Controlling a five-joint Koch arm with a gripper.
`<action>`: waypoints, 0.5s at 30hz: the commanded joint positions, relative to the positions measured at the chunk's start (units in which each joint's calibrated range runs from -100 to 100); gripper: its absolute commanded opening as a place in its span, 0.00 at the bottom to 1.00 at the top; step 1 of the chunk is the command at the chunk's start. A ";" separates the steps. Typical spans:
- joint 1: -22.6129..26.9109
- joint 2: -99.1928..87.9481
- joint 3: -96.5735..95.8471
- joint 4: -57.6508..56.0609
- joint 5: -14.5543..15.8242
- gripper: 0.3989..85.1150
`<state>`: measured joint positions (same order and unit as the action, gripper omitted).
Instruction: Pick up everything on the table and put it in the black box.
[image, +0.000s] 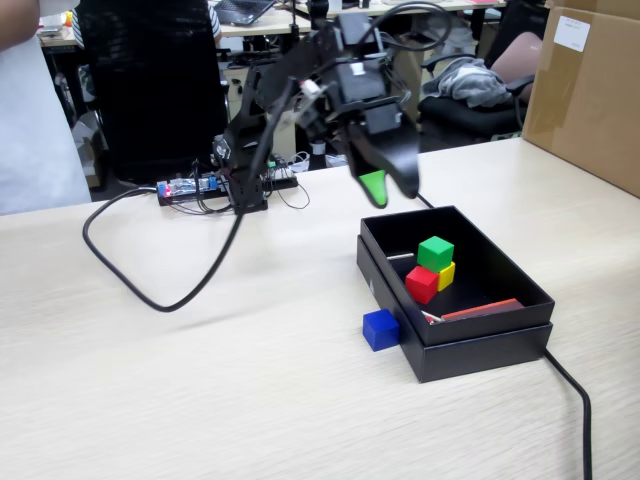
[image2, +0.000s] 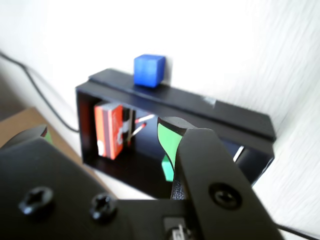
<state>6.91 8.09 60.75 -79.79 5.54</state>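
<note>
Inside the black box (image: 480, 345) a green cube (image: 435, 252) sits on top of a yellow cube (image: 446, 274) and a red cube (image: 421, 284). A blue cube (image: 381, 329) rests on the table (image: 200, 400) outside the box, touching its left wall. My gripper (image: 392, 192) hangs above the box's far-left corner, open and empty, with green pads on its jaws. The wrist view looks between the spread jaws of the gripper (image2: 106, 127) into the box (image2: 200, 102). It shows the blue cube (image2: 149, 70) beyond the rim and a sliver of the green cube (image2: 167, 167).
An orange-red matchbox (image: 480, 310) and loose matches (image2: 142, 122) lie in the box. A thick black cable (image: 150, 290) loops over the table's left half, and another cable (image: 575, 390) runs off the box's right corner. A brown carton (image: 590, 90) stands at the back right.
</note>
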 joint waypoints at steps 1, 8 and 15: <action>-2.30 -1.84 1.54 -0.94 -1.12 0.53; -4.79 9.98 4.44 -0.86 -1.22 0.54; -4.54 21.23 11.33 0.96 -1.12 0.54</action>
<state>2.32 28.54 67.05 -79.71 4.76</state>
